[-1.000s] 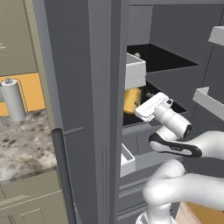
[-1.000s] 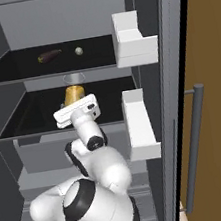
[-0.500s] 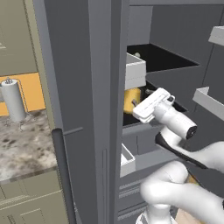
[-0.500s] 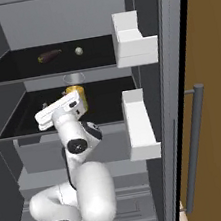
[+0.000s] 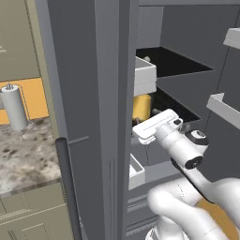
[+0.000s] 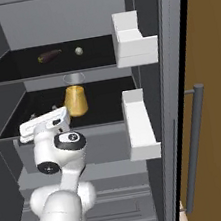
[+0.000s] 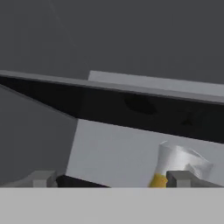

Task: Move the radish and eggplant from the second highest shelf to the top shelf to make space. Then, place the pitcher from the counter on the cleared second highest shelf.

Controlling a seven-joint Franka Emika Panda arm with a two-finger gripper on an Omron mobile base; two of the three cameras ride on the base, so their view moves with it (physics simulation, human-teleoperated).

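Observation:
The dark eggplant [image 6: 49, 55] and the pale round radish [image 6: 79, 50] lie side by side on the top shelf [image 6: 51, 75]. The yellow-orange pitcher [image 6: 75, 100] stands upright on the second highest shelf [image 6: 106, 100], and from the left it is a yellow shape [image 5: 141, 107] behind the door's edge. My gripper [image 6: 43, 124] hangs at that shelf's front edge, left of the pitcher and apart from it. In the hand view its fingertips [image 7: 43, 178] stand wide apart, so the gripper [image 7: 113, 179] is open and holds nothing. The pitcher [image 7: 175, 168] sits by the right tip.
White door bins [image 6: 131, 41] [image 6: 139, 123] hang on the right of the shelves. The open fridge door [image 5: 89, 117] with its dark handle [image 5: 69, 187] stands left of my hand [image 5: 154, 126]. The speckled counter [image 5: 23, 154] holds a pale cylinder [image 5: 14, 107].
My hand has drawn back from the pitcher and swung left along the shelf's front. The pitcher, eggplant and radish have stayed where they were.

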